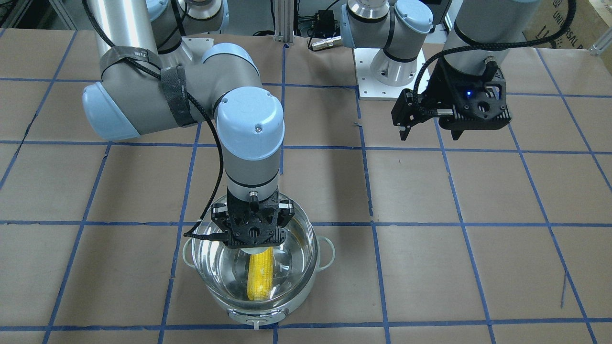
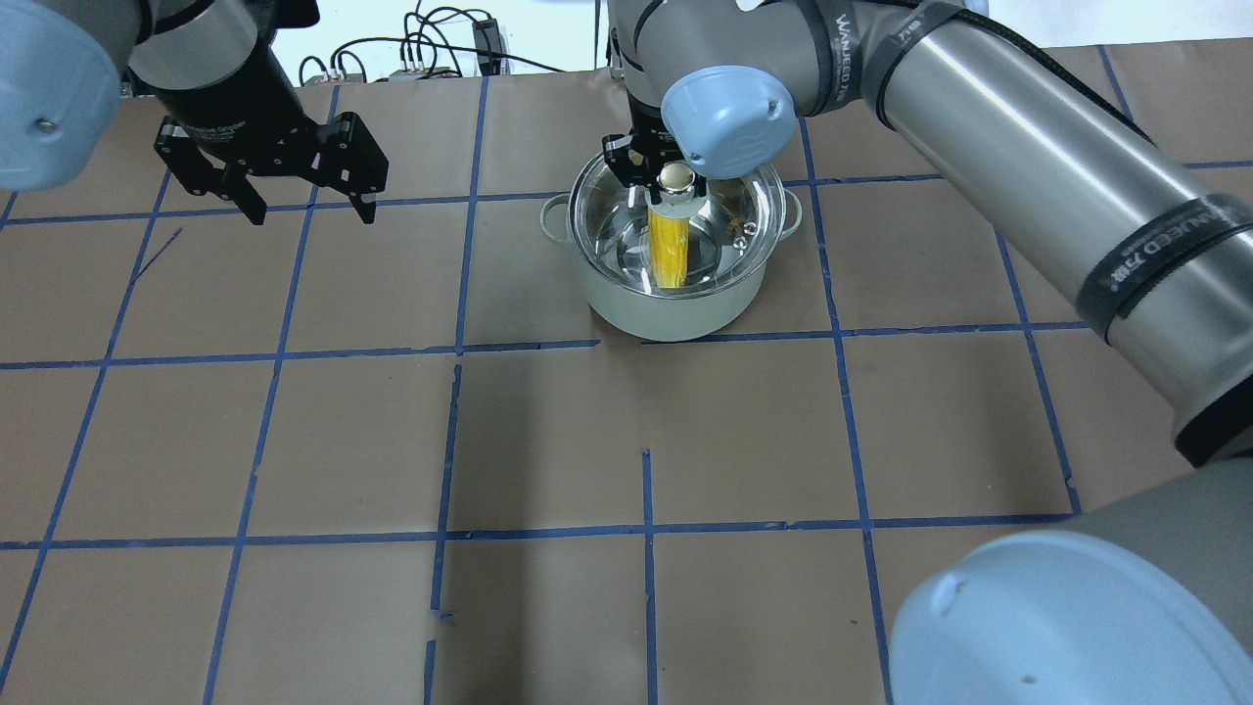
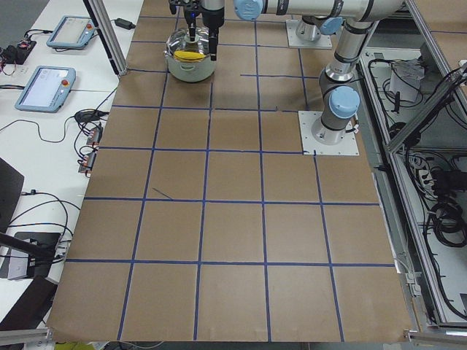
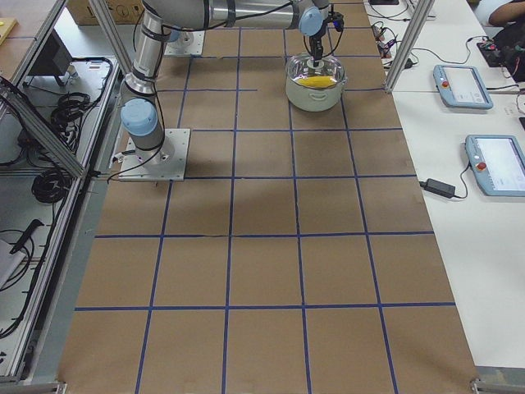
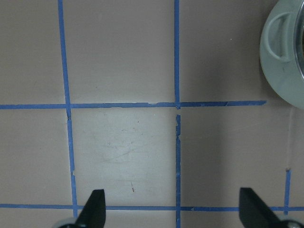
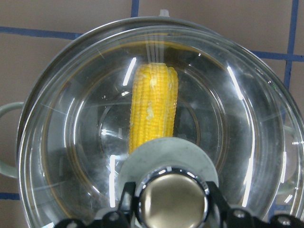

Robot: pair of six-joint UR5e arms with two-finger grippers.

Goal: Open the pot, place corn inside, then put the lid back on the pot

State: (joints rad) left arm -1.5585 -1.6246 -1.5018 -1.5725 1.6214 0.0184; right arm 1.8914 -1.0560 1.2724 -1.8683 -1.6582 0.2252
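Note:
The pot (image 1: 267, 310) stands on the brown table; it also shows in the overhead view (image 2: 675, 313) and at the left wrist view's right edge (image 5: 280, 61). The corn (image 1: 260, 274) lies inside it, seen through the glass (image 2: 671, 250) (image 6: 152, 109). The clear lid (image 1: 296, 248) (image 2: 744, 211) (image 6: 237, 133) covers the pot's mouth; I cannot tell whether it sits fully on the rim. My right gripper (image 1: 253, 246) (image 2: 673, 181) (image 6: 172, 209) is shut on the lid's knob from above. My left gripper (image 1: 428, 134) (image 2: 308, 215) (image 5: 171, 213) is open, empty and hovers well apart from the pot.
The table (image 2: 548, 441) is brown paper with a grid of blue tape. The left arm's white base plate (image 1: 389, 81) is at the robot's edge. Side tables with teach pendants (image 4: 476, 86) flank the far side.

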